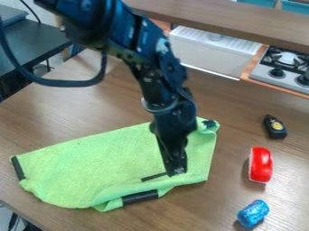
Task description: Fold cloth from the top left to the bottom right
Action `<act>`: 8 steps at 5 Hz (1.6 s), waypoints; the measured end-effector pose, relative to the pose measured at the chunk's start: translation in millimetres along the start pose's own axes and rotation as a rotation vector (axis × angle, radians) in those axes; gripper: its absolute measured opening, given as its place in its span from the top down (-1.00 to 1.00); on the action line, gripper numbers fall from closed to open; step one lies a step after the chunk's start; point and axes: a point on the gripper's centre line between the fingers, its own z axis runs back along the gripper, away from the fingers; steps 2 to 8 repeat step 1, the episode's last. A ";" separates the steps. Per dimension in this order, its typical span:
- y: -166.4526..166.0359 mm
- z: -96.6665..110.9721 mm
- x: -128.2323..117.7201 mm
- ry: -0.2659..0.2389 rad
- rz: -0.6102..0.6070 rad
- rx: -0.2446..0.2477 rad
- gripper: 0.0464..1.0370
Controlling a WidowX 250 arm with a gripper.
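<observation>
My claw (176, 169), spread or pressed together I cannot tell, hangs over the green cloth (91, 160) on the worktop (193, 212), lower left to centre of frame. Likely light and limp, it should pinch best at its black-banded left corner (18, 168).

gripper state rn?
Gripper: can't tell if open or closed, or if it has hold of the green cloth; it's down at the cloth's near side, by the folded-over part.
</observation>
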 end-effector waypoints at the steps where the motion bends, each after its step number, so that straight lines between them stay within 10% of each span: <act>1: 19.2 16.5 0.0 -0.055 0.094 -0.066 -0.91; 8: 19.2 16.5 0.0 -0.055 0.094 -0.066 -0.91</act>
